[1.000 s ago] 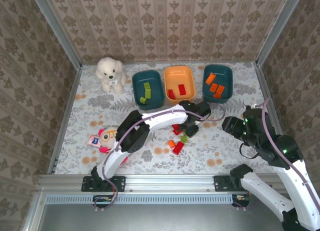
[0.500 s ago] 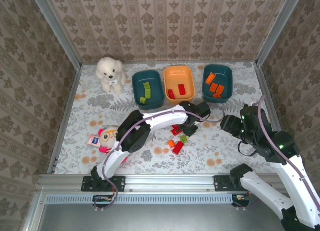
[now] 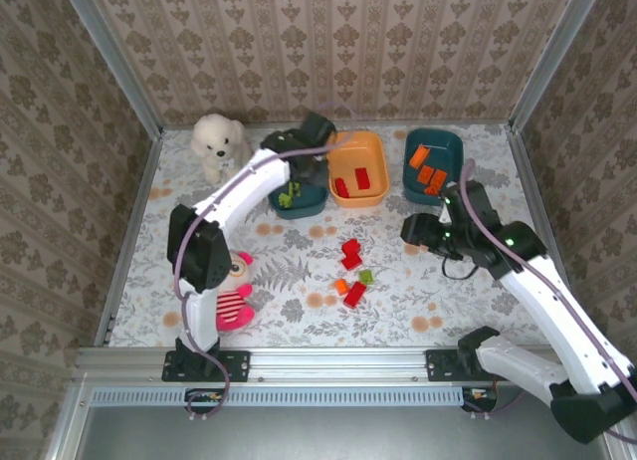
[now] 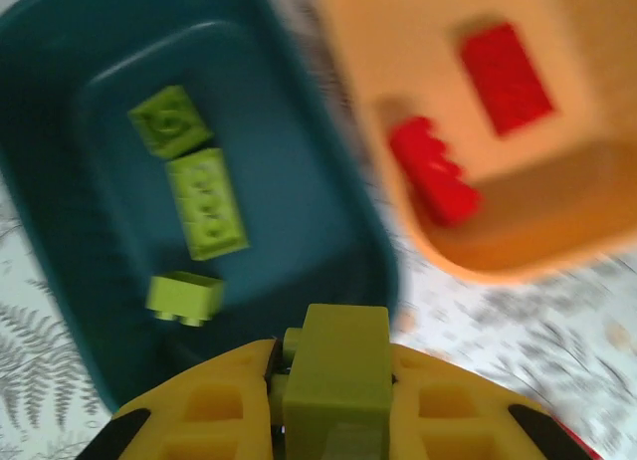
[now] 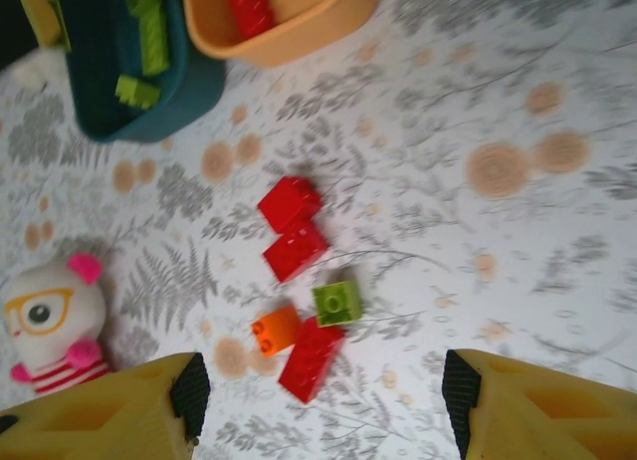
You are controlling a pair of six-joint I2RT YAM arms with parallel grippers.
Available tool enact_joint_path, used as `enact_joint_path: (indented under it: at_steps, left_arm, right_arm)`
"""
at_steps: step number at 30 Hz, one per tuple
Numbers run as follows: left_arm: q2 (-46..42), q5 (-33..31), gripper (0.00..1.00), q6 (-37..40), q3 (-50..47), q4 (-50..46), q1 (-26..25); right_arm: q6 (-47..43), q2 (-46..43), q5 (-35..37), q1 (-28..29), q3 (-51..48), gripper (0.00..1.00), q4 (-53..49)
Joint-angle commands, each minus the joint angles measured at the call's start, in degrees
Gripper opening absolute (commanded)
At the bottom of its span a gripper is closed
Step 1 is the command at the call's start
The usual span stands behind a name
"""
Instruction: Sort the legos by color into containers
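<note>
Top view: the left end effector (image 3: 296, 146) hangs over the far end of the left teal tub (image 3: 311, 209), arm stretched long across the surface (image 3: 448, 301). The right end effector (image 3: 416, 231) hovers at mid-surface, and the loose bricks (image 3: 351, 271) lie at its 8 o'clock. It is far the nearer arm to them.

Left wrist view: the left end effector (image 4: 336, 398) is clamped tight on a green brick (image 4: 338, 355), held upright between the yellow fingers (image 4: 224, 405). The tub's floor opens at 11 o'clock from the held brick. Three green bricks (image 4: 206, 203) already lie there, their row running roughly 12 to 6. The orange tub (image 4: 518, 231), with two red bricks in it, sits at 1 o'clock. The drop looks to need only a short reach toward 11, away from the near rim.

Right wrist view: the right end effector (image 5: 323, 405) stands about half open with nothing between its fingers. Just toward 12 o'clock lies a long red brick (image 5: 311, 358), its long axis running 7 to 1. An orange brick (image 5: 276, 330) and a green one (image 5: 337, 303) touch it or nearly so, and two more red bricks (image 5: 294, 226) lie farther toward 12.
</note>
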Motion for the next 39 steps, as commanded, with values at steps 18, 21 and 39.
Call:
enact_joint_path:
  at_steps: [18, 21, 39]
  left_arm:
    - [19.12, 16.46, 0.21, -7.2, 6.97, -3.41, 6.96]
    - [18.59, 17.45, 0.27, -7.46, 6.27, -3.29, 6.87]
    - [-3.71, 16.34, 0.52, -12.61, -7.41, -0.53, 7.13]
  right_arm:
    - [-7.16, 19.32, -12.17, 1.19, 3.31, 0.67, 5.78]
    - [-9.75, 23.77, -9.67, 3.27, 4.49, 0.69, 4.74]
    - [-23.76, 59.64, 8.69, 13.77, 29.44, 0.82, -8.47]
